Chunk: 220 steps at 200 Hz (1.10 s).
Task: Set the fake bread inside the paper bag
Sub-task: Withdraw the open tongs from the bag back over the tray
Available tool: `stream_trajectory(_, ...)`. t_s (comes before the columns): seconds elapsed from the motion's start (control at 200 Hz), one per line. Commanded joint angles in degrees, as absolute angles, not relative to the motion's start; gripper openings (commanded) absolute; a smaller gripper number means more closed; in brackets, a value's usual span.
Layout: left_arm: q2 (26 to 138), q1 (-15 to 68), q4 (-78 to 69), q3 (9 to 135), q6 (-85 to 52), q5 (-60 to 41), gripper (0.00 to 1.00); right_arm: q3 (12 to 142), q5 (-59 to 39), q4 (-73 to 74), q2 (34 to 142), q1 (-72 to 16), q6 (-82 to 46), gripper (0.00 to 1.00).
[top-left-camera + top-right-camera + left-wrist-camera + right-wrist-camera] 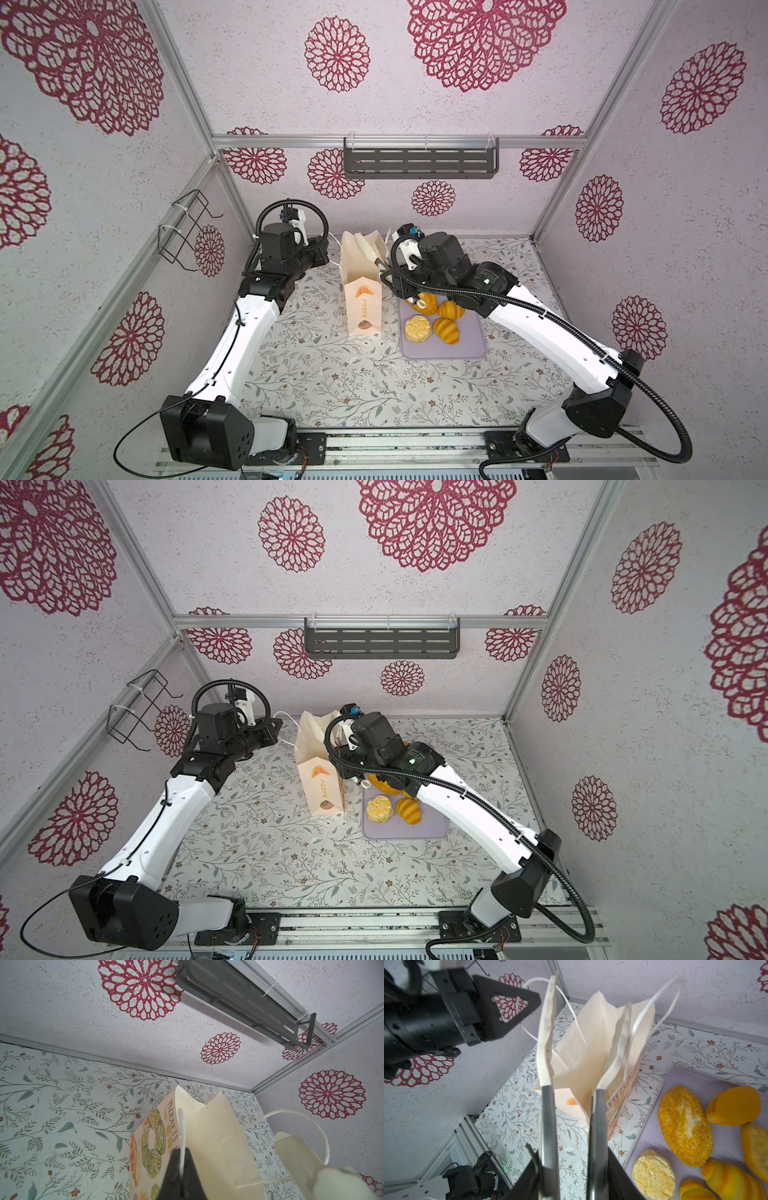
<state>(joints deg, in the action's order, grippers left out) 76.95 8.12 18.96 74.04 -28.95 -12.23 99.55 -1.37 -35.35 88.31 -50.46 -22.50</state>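
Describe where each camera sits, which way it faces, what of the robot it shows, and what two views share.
Top views: high at the front, looking down toward the back wall; both arms show, meeting at the paper bag.
Left wrist: on the left arm, facing the back wall past the left end effector, shut on a cord handle.
Right wrist: on the right arm, facing the bag mouth past the open right end effector.
Shared: top and right wrist views show fake bread on the lilac tray.

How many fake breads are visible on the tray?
6 on the lilac tray: sesame loaf, pale bun, two ribbed rolls, two orange ovals beside the loaf. The paper bag may hide more.
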Motion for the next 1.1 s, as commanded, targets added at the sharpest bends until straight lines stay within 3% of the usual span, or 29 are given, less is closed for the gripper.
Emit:
stream_trajectory(0.0,76.1,8.5,16.4,72.8,-28.9,-11.5,0.00,102.4,-0.1,-30.5,84.6,-50.7,-22.7,0.43)
stream_trajectory(0.275,74.3,8.8,14.0,70.7,-30.0,-10.8,0.00,100.1,4.0,-30.9,79.8,-50.8,-26.7,0.43)
stream_trajectory(0.56,74.3,9.6,13.4,70.2,-30.9,-10.5,0.00,89.6,11.4,-33.3,71.6,-50.4,-32.1,0.43)
stream_trajectory(1.096,73.3,12.3,11.8,68.0,-32.5,-6.3,0.00,72.6,13.4,-35.7,58.8,-47.4,-33.9,0.46)
